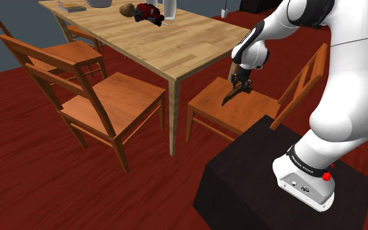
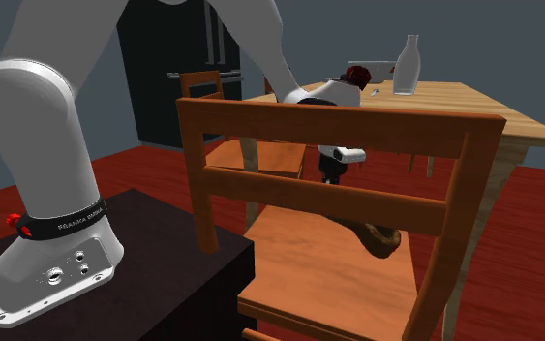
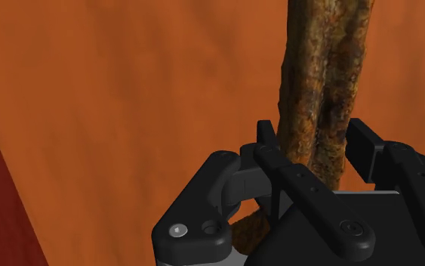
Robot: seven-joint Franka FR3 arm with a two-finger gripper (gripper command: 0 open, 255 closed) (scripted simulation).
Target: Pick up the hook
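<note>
One pale wooden table (image 1: 176, 49) at far left, an orange chair (image 1: 210, 106) right of it, near the stand (image 1: 254, 173). Low over that seat, the black gripper (image 1: 238, 87), fingers (image 3: 266, 140) open on both sides of the rusty brown hook (image 3: 320, 75), itself resting on the seat.

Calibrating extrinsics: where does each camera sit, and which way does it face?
Shoulder view: beside and behind the stand, looking down over the chair to the table; arm and gripper show.
Second exterior view: low behind the chair's back, facing the table; arm base at its left.
Wrist view: on the hand, looking along the gripper at the hook on the chair seat.
Both exterior views share stand, chair, hook, table.
</note>
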